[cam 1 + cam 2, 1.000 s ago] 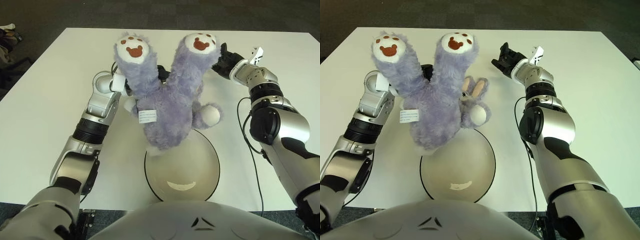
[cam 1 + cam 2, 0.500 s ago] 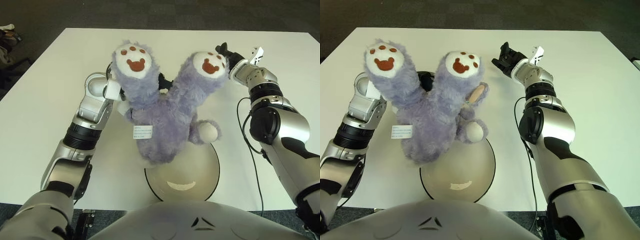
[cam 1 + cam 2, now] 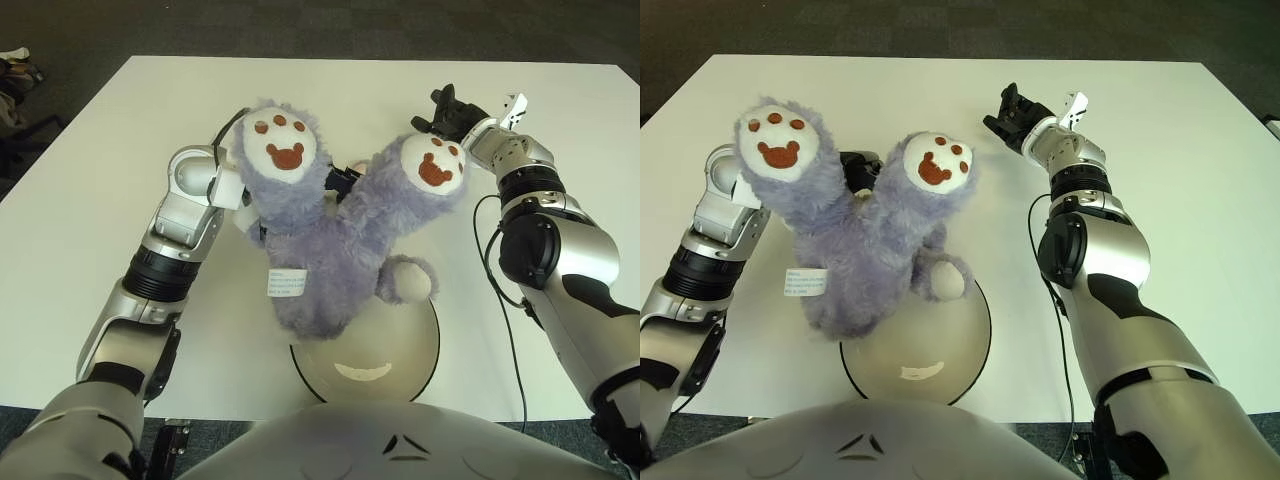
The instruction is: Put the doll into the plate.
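Observation:
A purple plush doll (image 3: 330,240) hangs upside down, its two brown-printed soles up and a white-tipped arm (image 3: 405,282) to the right. My left hand (image 3: 340,180) is shut on it from behind; only black fingers show between the legs. The doll's lower end hangs over the far left rim of the cream, dark-rimmed plate (image 3: 395,345), which stands near the table's front edge. My right hand (image 3: 447,110) shows at the far right beside the doll's right foot, apart from it, fingers relaxed and holding nothing.
The white table (image 3: 110,150) spreads wide to both sides, with dark floor beyond its edges. A black cable (image 3: 508,310) runs along my right forearm down to the table's front edge. My chest fills the bottom of the view.
The doll has sunk and tipped towards the plate, its legs lower and more splayed. My left arm has moved with it. The right hand has stayed in place.

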